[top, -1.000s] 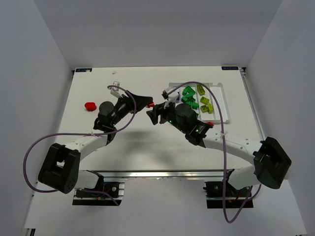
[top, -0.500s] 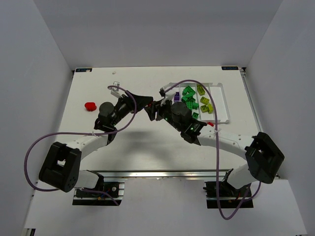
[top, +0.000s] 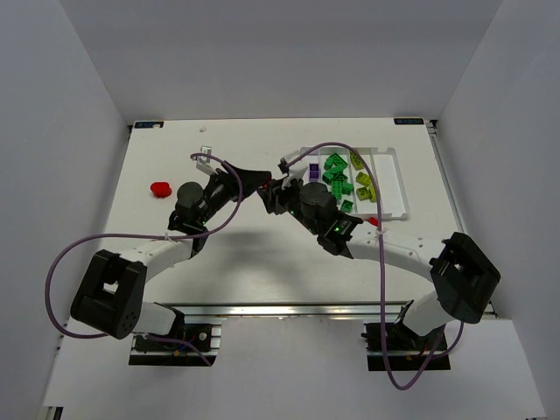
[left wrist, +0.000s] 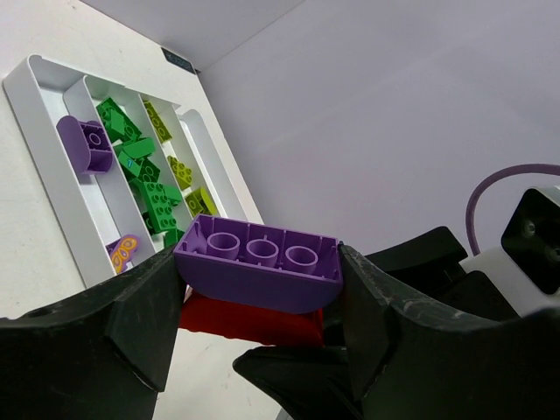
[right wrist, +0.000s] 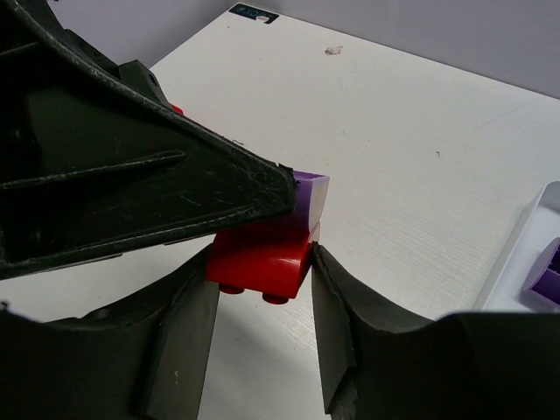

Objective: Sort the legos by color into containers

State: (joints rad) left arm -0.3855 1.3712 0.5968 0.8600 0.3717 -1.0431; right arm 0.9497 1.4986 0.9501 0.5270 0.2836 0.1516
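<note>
My left gripper [left wrist: 258,280] [top: 265,185] is shut on a purple lego [left wrist: 255,278], held on its side above the table. A red lego [left wrist: 249,319] [right wrist: 258,258] is stuck to its studs. My right gripper [right wrist: 262,271] [top: 278,194] meets it from the right, and both its pads press the red lego's sides. Part of the purple lego [right wrist: 308,197] shows behind the left finger. The white tray [top: 398,188] [left wrist: 52,166] of containers lies at the right. It holds purple legos [left wrist: 86,144], green legos [left wrist: 144,175] [top: 337,179] and yellow-green legos [left wrist: 179,166] [top: 363,184] in separate compartments.
A loose red lego [top: 160,189] lies on the table to the left of the left arm. Another small red piece [top: 374,222] shows beside the right arm, near the tray's front edge. Grey walls enclose the table on three sides.
The right gripper has moved left up to the left gripper's bricks, and its jaws have narrowed onto the red lego. The left gripper has stayed put.
</note>
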